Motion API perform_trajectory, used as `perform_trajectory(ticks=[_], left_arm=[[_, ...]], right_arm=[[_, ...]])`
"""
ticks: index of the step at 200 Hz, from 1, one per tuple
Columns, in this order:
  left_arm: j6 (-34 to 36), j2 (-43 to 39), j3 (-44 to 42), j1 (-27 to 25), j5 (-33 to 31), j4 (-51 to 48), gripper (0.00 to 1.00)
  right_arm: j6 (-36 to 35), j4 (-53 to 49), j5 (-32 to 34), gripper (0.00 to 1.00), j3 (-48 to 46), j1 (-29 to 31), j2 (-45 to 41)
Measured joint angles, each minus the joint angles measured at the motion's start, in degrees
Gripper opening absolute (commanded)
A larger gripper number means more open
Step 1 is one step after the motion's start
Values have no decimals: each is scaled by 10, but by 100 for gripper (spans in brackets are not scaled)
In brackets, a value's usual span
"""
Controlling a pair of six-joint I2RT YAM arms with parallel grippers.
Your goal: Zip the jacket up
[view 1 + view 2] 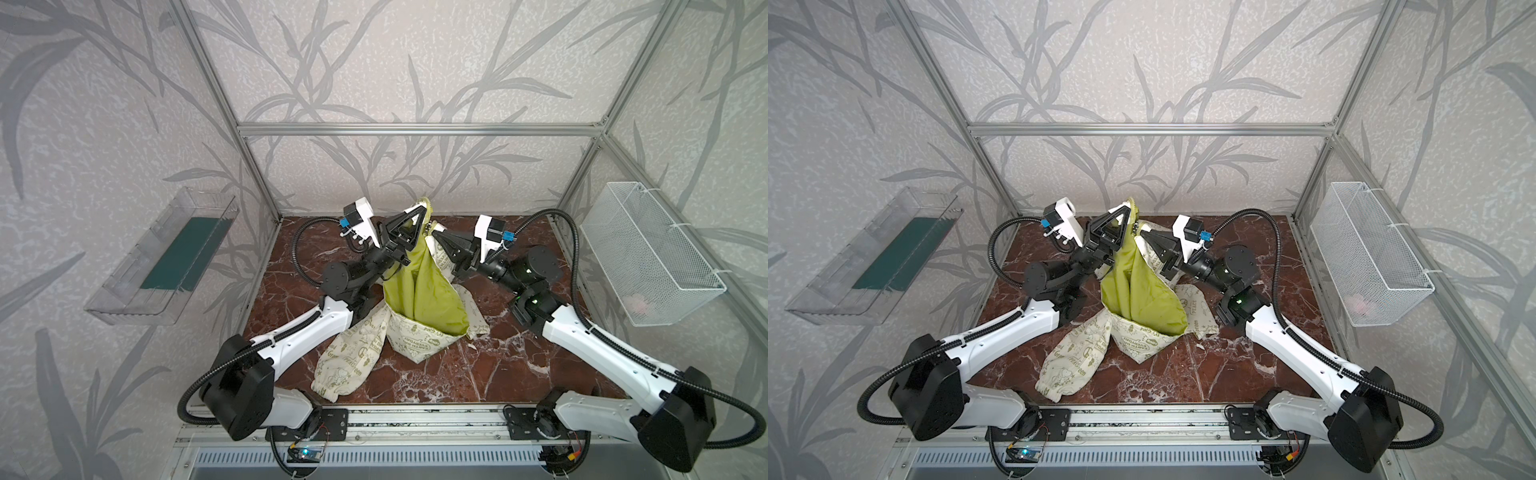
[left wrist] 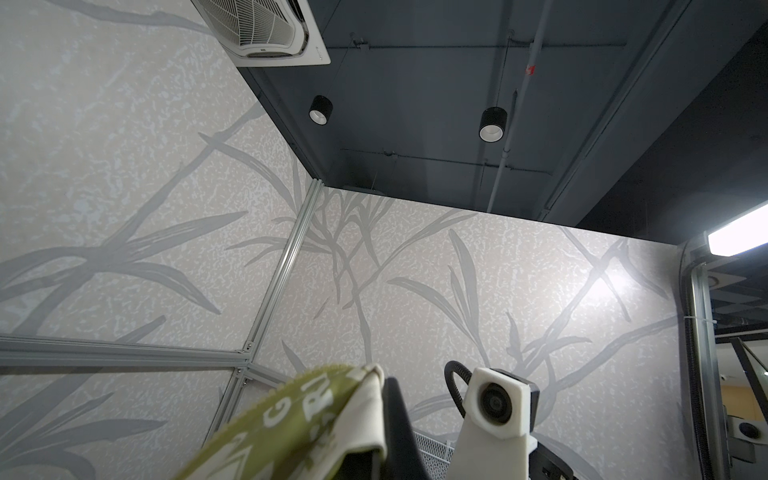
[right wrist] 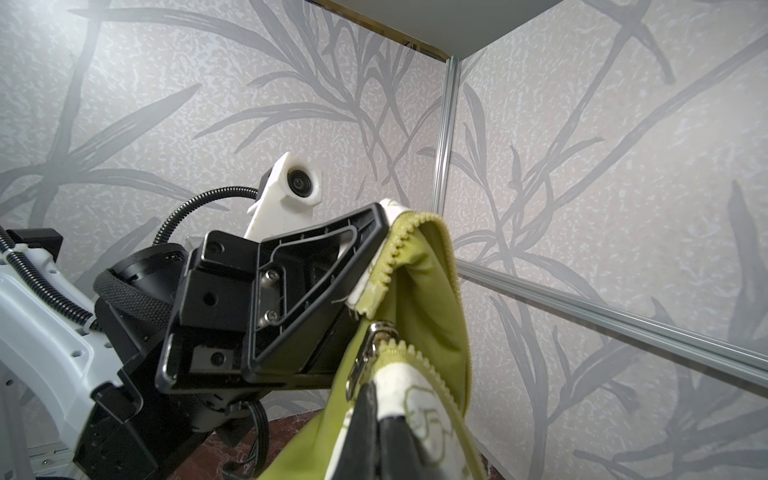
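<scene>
The jacket [image 1: 419, 291] [image 1: 1138, 295] hangs in the air over the back middle of the table, lime lining facing out; its cream printed hem and a sleeve [image 1: 349, 361] rest on the table. My left gripper [image 1: 420, 212] [image 1: 1126, 211] is shut on the jacket's top edge beside the zipper teeth, as the left wrist view shows with fabric [image 2: 299, 424] clamped against a black finger [image 2: 397, 419]. Just right of it and a little lower, my right gripper [image 1: 434, 237] [image 3: 380, 419] is shut on the jacket's other zipper edge, right by the metal slider [image 3: 365, 357]. The zipper above the slider gapes open.
The table [image 1: 478, 374] is dark red marble inside an aluminium frame with patterned walls. A clear plastic tray [image 1: 166, 257] hangs on the left wall. On the right wall hangs a white wire basket [image 1: 648, 253]. Both arms rise from the front rail.
</scene>
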Motion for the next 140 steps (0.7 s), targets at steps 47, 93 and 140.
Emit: perform_trajectory(ticks=[47, 93, 140], left_arm=[[0, 0, 0, -2, -2, 0, 0], [0, 0, 0, -3, -3, 0, 0], [0, 0, -1, -3, -7, 0, 0]], right_arm=[[6, 9, 0, 0, 0, 0, 0], [9, 9, 0, 0, 0, 0, 0], [17, 9, -4, 0, 1, 0, 0]])
